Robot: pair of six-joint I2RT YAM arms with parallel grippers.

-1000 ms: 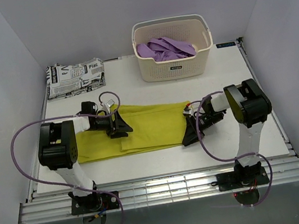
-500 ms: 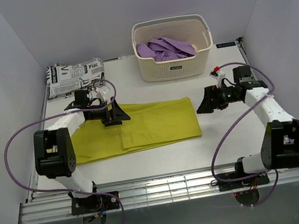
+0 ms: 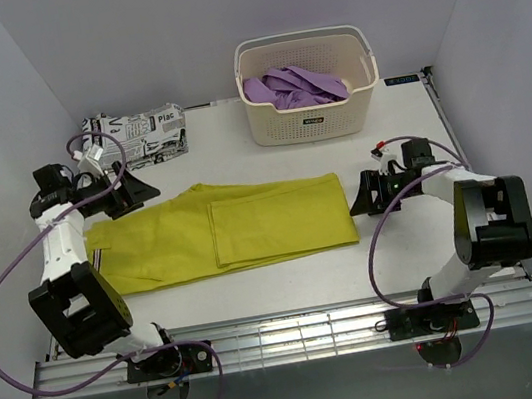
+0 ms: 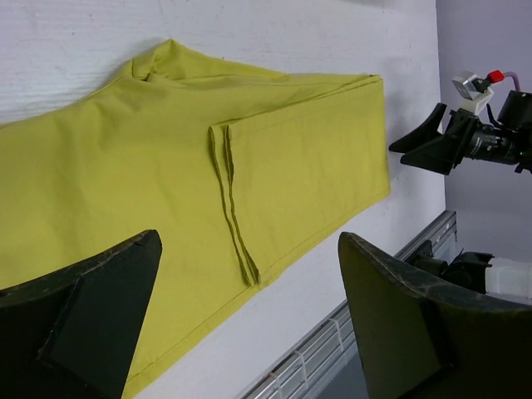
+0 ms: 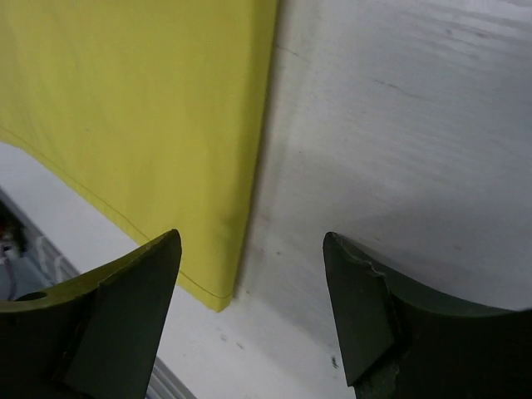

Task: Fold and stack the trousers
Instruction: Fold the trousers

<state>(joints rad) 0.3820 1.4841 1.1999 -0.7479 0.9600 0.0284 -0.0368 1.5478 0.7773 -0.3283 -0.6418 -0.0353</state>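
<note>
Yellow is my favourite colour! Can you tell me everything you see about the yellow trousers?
The yellow trousers are mustard-yellow, with a small dark-and-white striped band at the left end, in smooth, woven-looking cloth. They lie flat on the white table, with the waist end seemingly toward the left arm. The legs are folded back over themselves, so the hems lie across the middle in stacked layers, and the right end is a neat fold. Only the table seems to touch them: the left gripper and right gripper are open, holding nothing.

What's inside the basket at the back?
Crumpled purple clothing lies in the basket. Whether it is one piece or several, and anything beneath, is hidden by the heap and walls.
</note>
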